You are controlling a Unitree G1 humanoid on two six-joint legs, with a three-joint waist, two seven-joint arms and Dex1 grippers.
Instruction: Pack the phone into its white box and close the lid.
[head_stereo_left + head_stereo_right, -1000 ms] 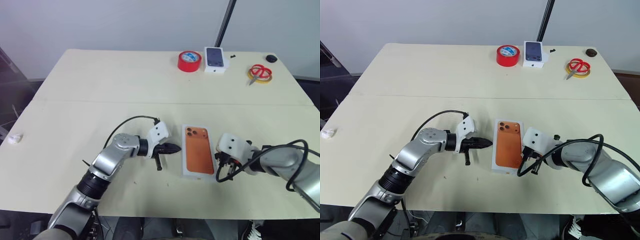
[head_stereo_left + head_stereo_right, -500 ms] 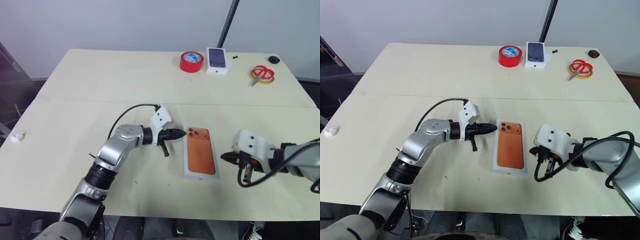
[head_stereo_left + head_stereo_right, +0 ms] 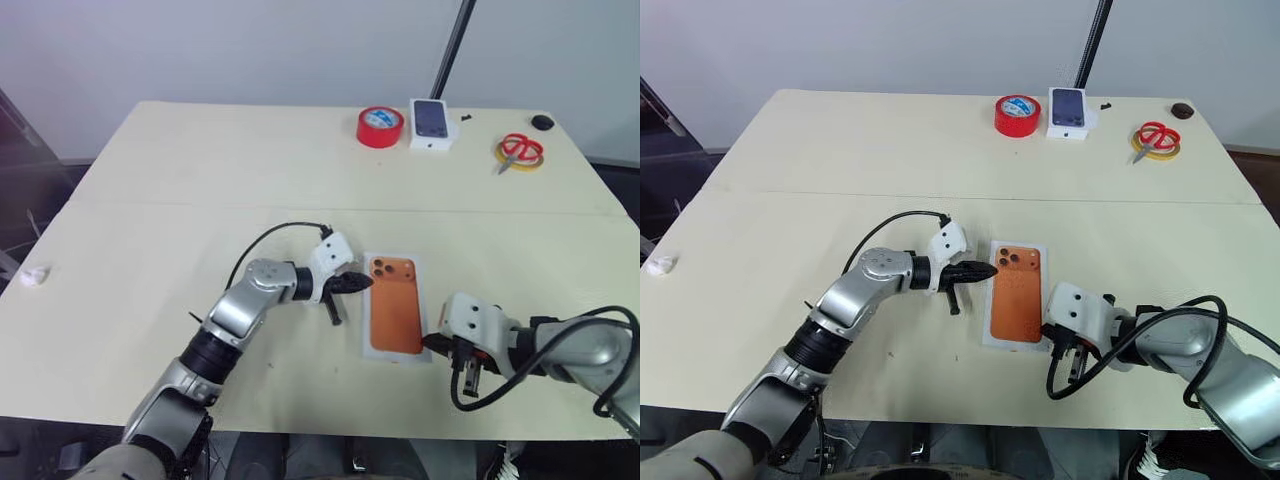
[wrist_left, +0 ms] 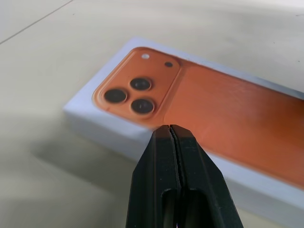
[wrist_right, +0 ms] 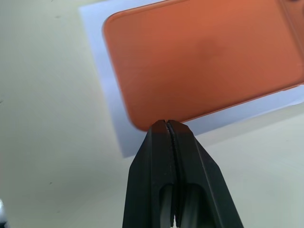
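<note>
A crumpled white scrap (image 3: 32, 277) lies at the counter's (image 3: 200, 170) far left edge, well apart from the white box (image 3: 395, 350). The left gripper (image 3: 358, 283) has its fingers pressed together, holding nothing, its tip at the box's left side by the camera lenses. The orange phone (image 3: 393, 306), lens side up, is a picture on the lid of the closed box in the counter's near middle. The right gripper (image 3: 432, 343) is at the box's near right corner, fingers pressed together and empty. Far behind the box sit a red tape roll (image 3: 380, 126), a small box with a phone picture (image 3: 431, 122) and red-handled scissors (image 3: 519, 152).
</note>
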